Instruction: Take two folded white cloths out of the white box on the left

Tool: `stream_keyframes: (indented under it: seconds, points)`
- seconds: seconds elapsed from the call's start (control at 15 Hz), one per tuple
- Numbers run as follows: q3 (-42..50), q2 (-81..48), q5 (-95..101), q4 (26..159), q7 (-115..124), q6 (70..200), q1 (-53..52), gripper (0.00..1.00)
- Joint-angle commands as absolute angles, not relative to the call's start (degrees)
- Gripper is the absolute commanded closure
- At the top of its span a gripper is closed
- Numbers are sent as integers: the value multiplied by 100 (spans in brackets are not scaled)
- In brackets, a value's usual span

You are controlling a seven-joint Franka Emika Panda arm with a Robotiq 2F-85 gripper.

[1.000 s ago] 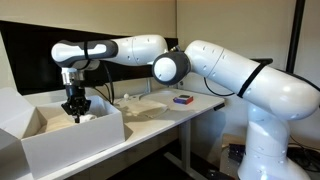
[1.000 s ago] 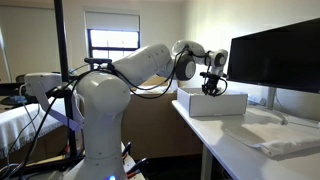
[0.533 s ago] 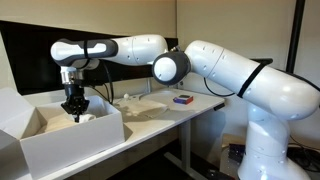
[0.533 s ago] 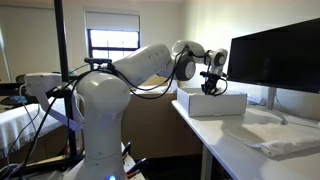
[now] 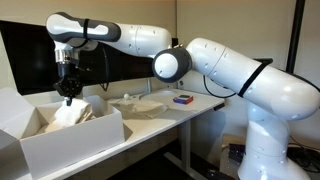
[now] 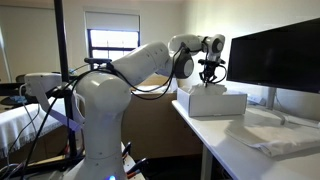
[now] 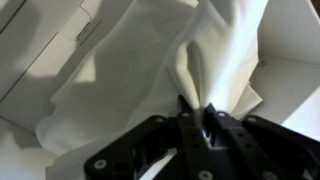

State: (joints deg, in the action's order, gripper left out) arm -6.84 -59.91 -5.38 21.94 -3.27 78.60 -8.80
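White on white: pinches the cloth (image 7: 140, 80) by a bunched peak in the clamped gripper (image 7: 196, 112), draped in creased folds over the white box (image 5: 75, 142).

Cloth (image 7: 130, 80): soft matt white fabric, creased. Pincer (image 7: 196, 110): dull black, plastic-looking. Box (image 5: 70, 145): matt white card. Arm (image 5: 235, 70) shell: glossy, smooth.

Arm (image 5: 230, 65) stretched out level, wrist (image 5: 67, 55) bent straight down, jaws pinched shut on a cloth (image 7: 150, 70)
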Motion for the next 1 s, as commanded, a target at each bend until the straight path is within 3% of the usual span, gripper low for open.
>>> stream_keyframes:
  seconds: [0.0, 0.93]
  points:
    - [-683, -5652, -492, 2235, -572, 7662, -859, 91]
    - [-613, -5006, -535, 2201, -1174, 7227, -455, 92]
